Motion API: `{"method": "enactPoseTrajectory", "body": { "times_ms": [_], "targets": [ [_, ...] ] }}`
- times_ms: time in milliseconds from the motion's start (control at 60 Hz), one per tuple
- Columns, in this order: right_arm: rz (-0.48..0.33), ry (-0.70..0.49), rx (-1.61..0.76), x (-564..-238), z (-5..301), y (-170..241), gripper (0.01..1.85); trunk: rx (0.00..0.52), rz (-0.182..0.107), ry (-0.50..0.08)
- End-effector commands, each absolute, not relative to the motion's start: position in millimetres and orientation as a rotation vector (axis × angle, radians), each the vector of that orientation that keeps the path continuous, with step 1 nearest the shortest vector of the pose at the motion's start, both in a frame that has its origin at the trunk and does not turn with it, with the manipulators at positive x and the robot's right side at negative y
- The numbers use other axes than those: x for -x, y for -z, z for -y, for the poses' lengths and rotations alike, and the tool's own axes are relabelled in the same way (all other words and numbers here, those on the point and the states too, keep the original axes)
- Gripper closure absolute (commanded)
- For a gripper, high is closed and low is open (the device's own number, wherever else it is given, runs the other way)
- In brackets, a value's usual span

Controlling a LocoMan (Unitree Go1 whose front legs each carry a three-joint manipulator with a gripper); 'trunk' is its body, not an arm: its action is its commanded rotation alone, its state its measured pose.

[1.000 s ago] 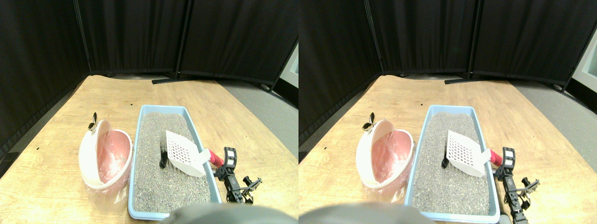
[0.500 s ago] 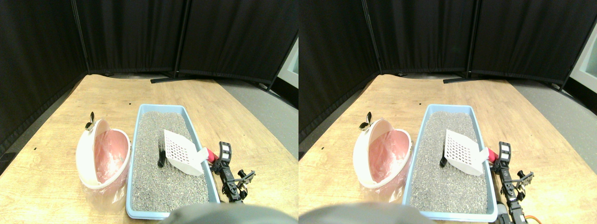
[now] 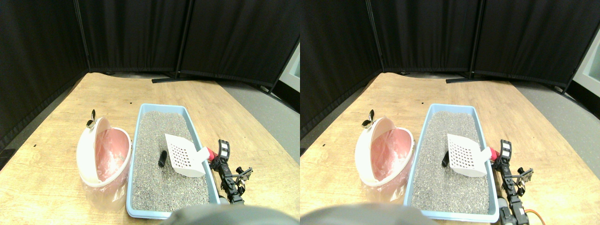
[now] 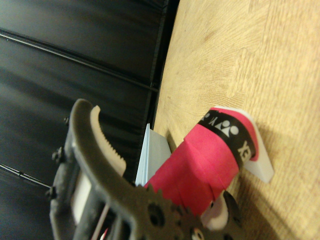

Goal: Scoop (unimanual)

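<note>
Lowered scoop [image 3: 183, 154] seemingly rests on litter, tray [image 3: 136, 171] holding dark lump [image 3: 162, 158].

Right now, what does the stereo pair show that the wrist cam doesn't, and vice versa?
Stereo pair only: the slotted white scoop blade over the litter, the small dark piece beside it, the pink-lined bin, the curtains.
Wrist only: the black printed band on the red wrap, and the jaw's toothed inner edge.
Both: the red-wrapped handle, the blue tray's wall, the wooden tabletop, the hand.
</note>
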State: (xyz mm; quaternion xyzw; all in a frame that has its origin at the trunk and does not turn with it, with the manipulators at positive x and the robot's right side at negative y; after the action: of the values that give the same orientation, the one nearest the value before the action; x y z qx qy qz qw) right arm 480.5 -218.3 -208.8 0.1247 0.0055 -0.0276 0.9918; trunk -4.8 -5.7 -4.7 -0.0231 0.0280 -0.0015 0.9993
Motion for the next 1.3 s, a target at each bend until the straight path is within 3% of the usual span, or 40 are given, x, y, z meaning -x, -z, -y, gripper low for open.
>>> {"method": "enactPoseTrajectory", "body": {
  "times_ms": [17,133,183,217,233,633,933,1300],
  "targets": [
    [0.010,0.068,-0.244,-487,217,206,0.91,0.066,-0.079,-0.017],
    [0.007,0.062,-0.229,-489,218,207,1.14,0.069,-0.081,-0.018],
    [0.003,0.047,-0.197,-490,218,206,1.44,0.069,-0.078,-0.018],
    [0.022,0.019,-0.191,-491,219,206,1.76,0.069,-0.078,-0.018],
    [0.038,0.009,-0.189,-491,219,207,1.80,0.070,-0.081,-0.017],
    [0.093,-0.006,-0.141,-490,225,200,1.80,0.078,-0.074,-0.017],
    [0.183,-0.174,0.023,-477,224,151,1.80,0.087,-0.070,-0.030],
    [0.211,-0.214,0.165,-484,229,104,1.80,0.125,-0.076,-0.053]
  ]
}}
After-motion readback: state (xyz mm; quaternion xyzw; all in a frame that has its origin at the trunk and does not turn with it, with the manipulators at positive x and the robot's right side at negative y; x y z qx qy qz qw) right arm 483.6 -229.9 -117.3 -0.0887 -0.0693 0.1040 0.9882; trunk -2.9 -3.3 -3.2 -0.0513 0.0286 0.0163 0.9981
